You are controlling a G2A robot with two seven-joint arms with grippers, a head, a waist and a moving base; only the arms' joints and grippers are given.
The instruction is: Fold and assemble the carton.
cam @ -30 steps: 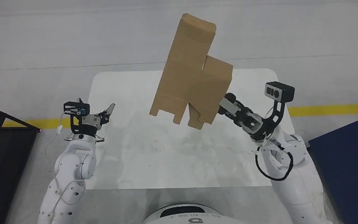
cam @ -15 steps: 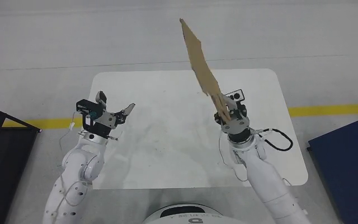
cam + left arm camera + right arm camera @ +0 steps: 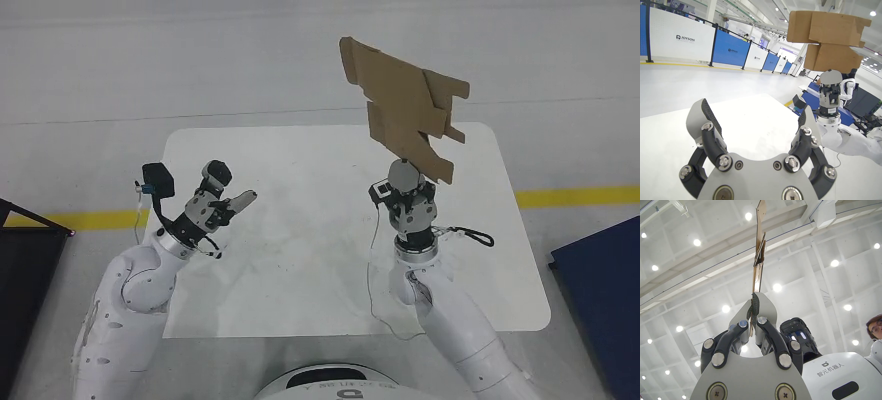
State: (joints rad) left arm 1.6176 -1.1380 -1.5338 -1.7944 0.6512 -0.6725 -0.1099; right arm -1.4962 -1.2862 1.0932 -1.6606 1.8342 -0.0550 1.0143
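My right gripper (image 3: pixel 404 172) pinches the flattened carton (image 3: pixel 405 95) by its lower edge, upright above the desk's (image 3: pixel 300 290) far right side. My left gripper (image 3: pixel 231 187) hovers wide apart near the left edge.

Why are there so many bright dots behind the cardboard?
Right wrist view: the camera looks up, so ceiling lamps glare behind the carton, pinched by the right gripper. Left wrist view: the wide lens curves the fence.

carton (image 3: pixel 405 95): matt cardboard | table (image 3: pixel 300 200): smooth, matt | left tool (image 3: pixel 755 106): satin metal plate; pads (image 3: pixel 712 117): ribbed, rubbery
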